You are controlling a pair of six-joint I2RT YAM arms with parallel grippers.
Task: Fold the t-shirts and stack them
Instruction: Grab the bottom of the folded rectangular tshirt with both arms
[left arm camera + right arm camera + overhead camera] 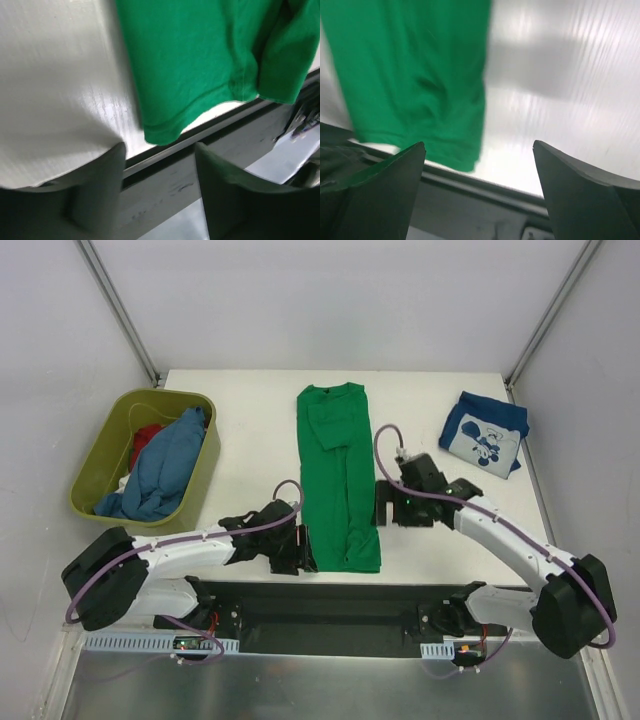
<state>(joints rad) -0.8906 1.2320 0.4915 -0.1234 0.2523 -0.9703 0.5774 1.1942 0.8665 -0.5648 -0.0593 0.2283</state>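
Left pincer: your fingers stand apart with nothing between them. Through the gap you see the near edge of the desk and the dark rail below it.
Left pincer, place: at the near left corner of the green t-shirt, tips just short of its hem. You cannot tell whether they touch the cloth.
Right pincer: your fingers stand wide apart and empty, raised over bare desk.
Right pincer, place: just beside the right edge of the green t-shirt, along its near half.
Green t-shirt: flat at mid-desk as a long narrow strip, collar far, hem near, sleeves folded inward. The hem reaches the near desk edge.
Navy t-shirt: folded, white cartoon print up, at the far right of the desk, well apart from your right pincer.
Tub: olive, at the far left of the desk. It holds a crumpled mid-blue t-shirt, with a red t-shirt showing on its far side.
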